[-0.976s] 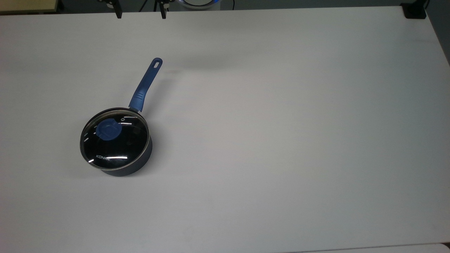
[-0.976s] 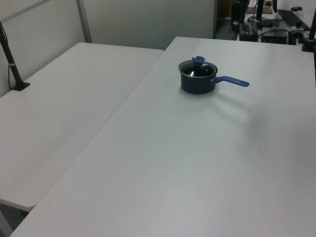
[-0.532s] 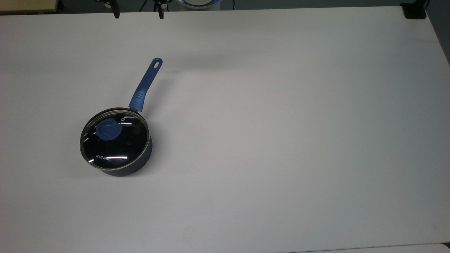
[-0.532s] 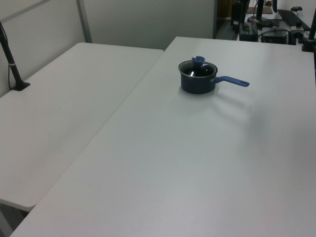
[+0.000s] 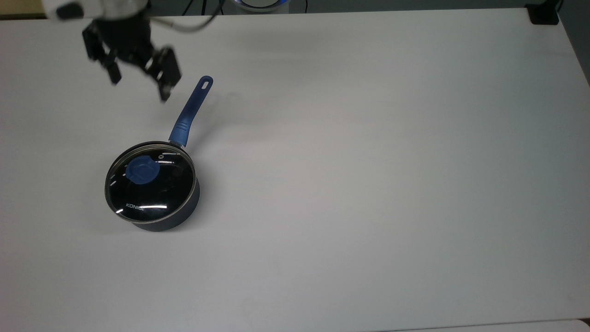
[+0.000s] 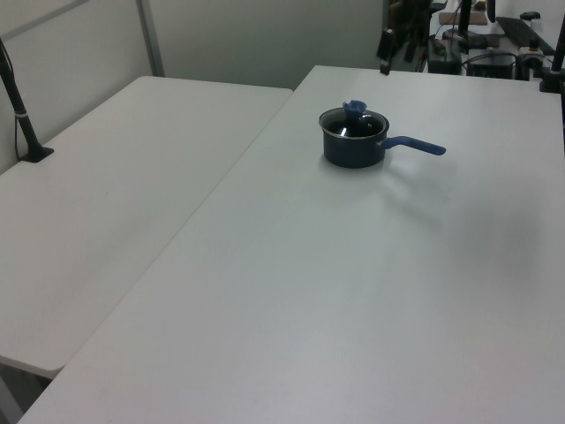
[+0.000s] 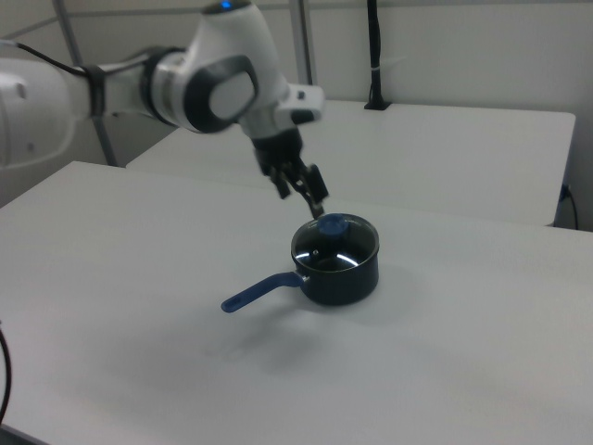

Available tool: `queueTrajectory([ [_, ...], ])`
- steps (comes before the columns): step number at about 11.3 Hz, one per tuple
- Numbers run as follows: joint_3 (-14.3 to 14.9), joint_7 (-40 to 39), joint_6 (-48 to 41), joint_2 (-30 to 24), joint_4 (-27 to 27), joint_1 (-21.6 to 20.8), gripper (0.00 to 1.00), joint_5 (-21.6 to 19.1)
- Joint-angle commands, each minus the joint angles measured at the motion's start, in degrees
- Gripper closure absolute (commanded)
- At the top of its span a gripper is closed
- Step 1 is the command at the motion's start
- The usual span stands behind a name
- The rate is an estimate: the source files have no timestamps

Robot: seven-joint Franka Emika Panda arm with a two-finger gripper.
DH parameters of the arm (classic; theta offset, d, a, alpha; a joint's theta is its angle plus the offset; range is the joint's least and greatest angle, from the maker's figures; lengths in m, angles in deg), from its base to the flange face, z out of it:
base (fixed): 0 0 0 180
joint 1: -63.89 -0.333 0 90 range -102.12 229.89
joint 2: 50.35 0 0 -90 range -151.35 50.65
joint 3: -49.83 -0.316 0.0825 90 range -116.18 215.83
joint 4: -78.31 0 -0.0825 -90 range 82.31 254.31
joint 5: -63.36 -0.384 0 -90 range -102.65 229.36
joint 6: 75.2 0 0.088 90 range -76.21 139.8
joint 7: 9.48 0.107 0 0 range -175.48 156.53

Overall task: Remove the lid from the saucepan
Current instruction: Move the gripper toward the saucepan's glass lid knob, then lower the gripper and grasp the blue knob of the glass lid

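The saucepan (image 5: 162,222) is a small dark blue-grey pot standing on the white table (image 5: 368,184), its long blue handle (image 5: 191,111) pointing toward the top view's top. The lid (image 5: 159,191), clear glass with a metal rim and a blue knob (image 5: 143,169), rests on the pot. My gripper (image 5: 139,87) hangs open above the table, beyond the pot and just left of the handle's end in the top view. In the right view the gripper (image 7: 301,202) hovers slightly above and left of the knob (image 7: 334,223), touching nothing. The left view shows the saucepan (image 6: 353,152) with the gripper (image 6: 396,64) behind it.
A black clamp (image 5: 544,14) sits on the table's far right corner in the top view. A second white table (image 6: 106,203) adjoins on the left view's left, with a black post (image 6: 19,102) on it.
My arm has come in from the top view's upper edge, bringing the open gripper down beside the handle's end. The saucepan and lid have not moved.
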Motion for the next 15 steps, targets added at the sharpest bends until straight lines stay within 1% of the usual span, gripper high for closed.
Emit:
queueTrajectory([
  [1, 0.6, 9.1, 9.1, 5.2, -2.0, 3.4, 0.0, -5.1],
  [2, 0.5, 9.8, 12.0, 6.5, -2.0, 3.3, 0.0, -6.6],
  [4, 0.2, 14.2, 14.6, 9.7, -2.3, 3.3, 0.0, -6.6],
  [5, 0.0, 16.2, 15.4, 11.7, -4.6, 3.3, 0.0, -6.8],
  [6, -0.2, 17.5, 15.7, 13.1, -5.0, 3.0, 0.0, -6.7],
  [8, -0.3, 19.3, 17.3, 14.2, -5.2, 2.8, 0.0, -7.4],
  [11, -2.4, 19.1, 17.3, 14.9, -5.2, 2.5, 0.0, -6.7],
  [14, -2.6, 19.1, 17.3, 15.8, -5.1, 2.5, 0.0, -5.3],
  [15, -2.6, 19.3, 17.3, 16.4, -5.2, 2.5, 0.0, -5.3],
])
